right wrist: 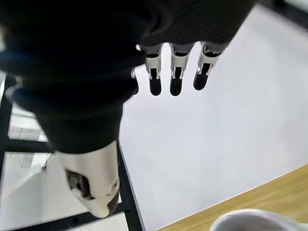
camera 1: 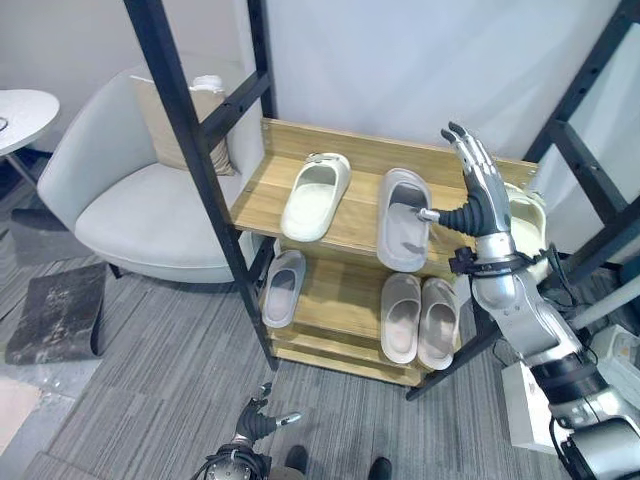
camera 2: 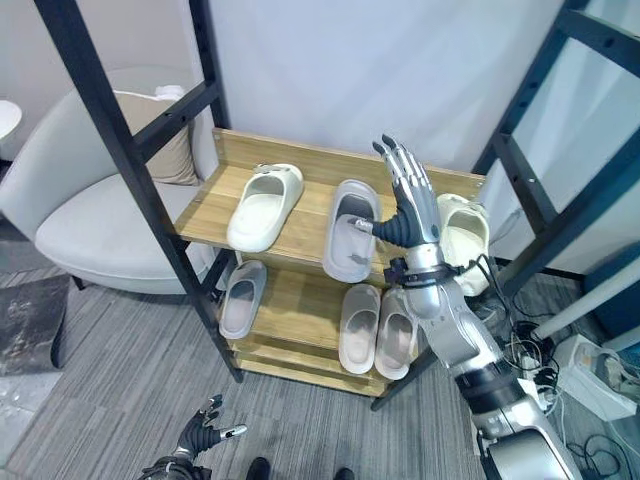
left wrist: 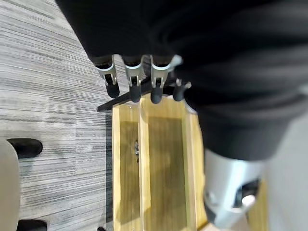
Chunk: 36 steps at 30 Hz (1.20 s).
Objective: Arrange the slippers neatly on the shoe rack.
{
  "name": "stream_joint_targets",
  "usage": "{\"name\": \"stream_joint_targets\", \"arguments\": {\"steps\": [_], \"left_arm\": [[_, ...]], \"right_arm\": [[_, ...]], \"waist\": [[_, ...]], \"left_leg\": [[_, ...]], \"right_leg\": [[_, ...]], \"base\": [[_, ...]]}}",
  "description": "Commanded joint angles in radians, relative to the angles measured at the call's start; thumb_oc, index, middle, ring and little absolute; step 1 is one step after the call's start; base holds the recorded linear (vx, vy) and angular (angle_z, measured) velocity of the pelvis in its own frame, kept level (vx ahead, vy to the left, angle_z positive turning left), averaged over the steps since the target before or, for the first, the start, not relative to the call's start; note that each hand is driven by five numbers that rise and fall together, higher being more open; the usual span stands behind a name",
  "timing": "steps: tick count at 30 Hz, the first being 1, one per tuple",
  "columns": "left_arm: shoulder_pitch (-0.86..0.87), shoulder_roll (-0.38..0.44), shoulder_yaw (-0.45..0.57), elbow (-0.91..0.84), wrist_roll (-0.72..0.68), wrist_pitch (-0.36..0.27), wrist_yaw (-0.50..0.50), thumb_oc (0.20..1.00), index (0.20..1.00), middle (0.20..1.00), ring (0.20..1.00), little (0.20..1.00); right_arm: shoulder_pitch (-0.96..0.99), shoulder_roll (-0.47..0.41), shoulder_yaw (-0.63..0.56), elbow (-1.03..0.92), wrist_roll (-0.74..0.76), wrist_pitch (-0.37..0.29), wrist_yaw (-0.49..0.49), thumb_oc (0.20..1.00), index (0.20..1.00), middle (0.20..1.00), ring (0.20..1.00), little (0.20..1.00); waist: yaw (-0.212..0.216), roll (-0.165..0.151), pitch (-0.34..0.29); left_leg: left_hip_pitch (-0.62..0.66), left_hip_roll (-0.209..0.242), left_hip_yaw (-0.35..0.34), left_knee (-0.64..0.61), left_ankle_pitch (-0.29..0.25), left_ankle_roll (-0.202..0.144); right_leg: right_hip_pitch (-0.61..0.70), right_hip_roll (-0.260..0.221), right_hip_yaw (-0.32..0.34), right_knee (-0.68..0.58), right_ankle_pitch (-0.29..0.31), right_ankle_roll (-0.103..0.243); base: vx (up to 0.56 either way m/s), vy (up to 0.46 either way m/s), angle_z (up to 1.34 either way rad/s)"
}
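My right hand [camera 1: 488, 205], fingers spread and empty, is beside the grey slipper [camera 1: 403, 218]; its long axis runs front-back.

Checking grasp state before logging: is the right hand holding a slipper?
No. The right hand is raised above the top shelf with straight fingers, empty, beside the grey slipper lying there.
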Motion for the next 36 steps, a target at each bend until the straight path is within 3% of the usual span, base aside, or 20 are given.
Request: {"name": "stream_joint_targets", "arguments": {"steps": [1,10,21,30,35,36], "left_arm": [[-0.090,0.027,-0.025,0.001,-0.029,-0.049,-0.001,1.000,1.000,1.000,1.000,1.000],[-0.125,0.036,-0.030,0.007,-0.036,-0.061,-0.005,1.000,1.000,1.000,1.000,1.000],[-0.143,0.028,-0.026,0.013,-0.033,-0.067,-0.003,1.000,1.000,1.000,1.000,1.000],[-0.160,0.024,-0.041,0.027,-0.045,-0.070,0.002,1.000,1.000,1.000,1.000,1.000],[-0.170,0.031,-0.050,0.039,-0.070,-0.074,0.006,1.000,1.000,1.000,1.000,1.000],[-0.174,0.031,-0.049,0.044,-0.075,-0.075,0.007,1.000,1.000,1.000,1.000,1.000]], "right_arm": [[-0.042,-0.043,-0.012,-0.031,-0.018,0.030,-0.056,1.000,1.000,1.000,1.000,1.000],[-0.069,-0.088,-0.019,0.098,-0.060,0.073,-0.084,1.000,1.000,1.000,1.000,1.000],[-0.045,-0.099,-0.065,0.162,-0.103,0.115,-0.118,1.000,1.000,1.000,1.000,1.000],[-0.123,-0.115,-0.006,0.318,-0.059,0.132,-0.101,1.000,1.000,1.000,1.000,1.000],[-0.263,-0.118,0.097,0.481,-0.006,0.131,-0.064,1.000,1.000,1.000,1.000,1.000],[-0.279,-0.112,0.108,0.495,0.000,0.129,-0.062,0.426,0.426,0.426,0.426,0.426]], "waist": [[0.026,-0.013,0.064],[0.053,-0.009,0.115],[0.042,0.004,0.116],[0.039,0.010,0.133],[0.052,0.018,0.147],[0.053,0.019,0.150]], "left_leg": [[0.023,-0.025,-0.024,0.029,-0.092,0.006],[-0.052,-0.047,-0.074,0.073,-0.086,0.002],[-0.057,-0.058,-0.081,0.069,-0.088,0.005],[-0.063,-0.059,-0.081,0.064,-0.083,0.005],[-0.084,-0.065,-0.091,0.070,-0.076,0.002],[-0.088,-0.067,-0.095,0.072,-0.074,0.001]], "right_leg": [[0.099,-0.003,-0.020,0.022,-0.131,0.045],[0.064,-0.015,-0.068,0.040,-0.138,0.045],[0.060,-0.025,-0.076,0.039,-0.135,0.048],[0.046,-0.028,-0.073,0.042,-0.131,0.047],[0.030,-0.033,-0.080,0.041,-0.124,0.046],[0.028,-0.033,-0.081,0.041,-0.124,0.046]], "base": [[0.01,-0.001,0.27],[-0.02,0.011,0.19],[0.01,0.028,0.04],[0.00,0.000,0.00],[-0.01,0.013,-0.03],[-0.01,0.013,-0.04]]}}
